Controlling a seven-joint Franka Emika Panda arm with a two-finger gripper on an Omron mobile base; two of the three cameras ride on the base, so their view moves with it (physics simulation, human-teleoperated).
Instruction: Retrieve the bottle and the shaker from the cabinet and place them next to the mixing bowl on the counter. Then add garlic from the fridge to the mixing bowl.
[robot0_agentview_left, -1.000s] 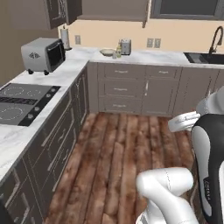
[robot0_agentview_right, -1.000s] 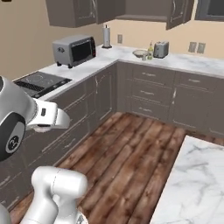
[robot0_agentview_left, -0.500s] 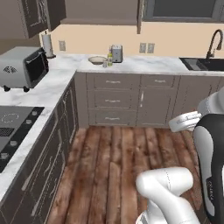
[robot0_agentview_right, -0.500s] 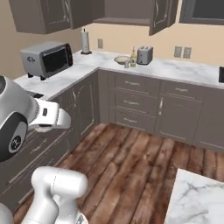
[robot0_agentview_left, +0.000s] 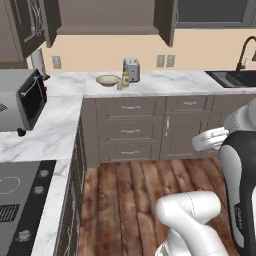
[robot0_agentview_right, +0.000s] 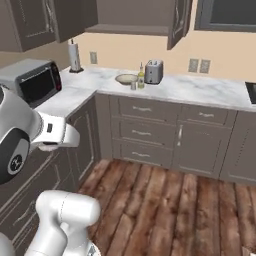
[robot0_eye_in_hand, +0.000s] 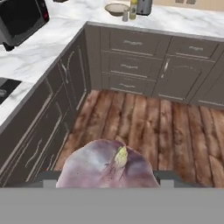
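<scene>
Marble counter (robot0_agentview_left: 165, 82) already has bottle (robot0_agentview_left: 125, 79) and shaker (robot0_agentview_left: 119, 86) beside the bowl (robot0_agentview_left: 108, 80); garlic left to drop.
Left base: both sit just right of bowl, cabinet (robot0_agentview_left: 107, 15) open above. Right base: same trio near toaster (robot0_agentview_right: 153, 71). Hand: I see purple-white garlic (robot0_eye_in_hand: 106, 168) gripped between the part-closed gripper (robot0_eye_in_hand: 105, 181) tips, well short of the bowl.

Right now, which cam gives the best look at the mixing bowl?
The right base view: the mixing bowl sits unobstructed on the counter, with the shaker and bottle beside it. The left base view shows it about as clearly. The hand view catches it at the top edge.
</scene>
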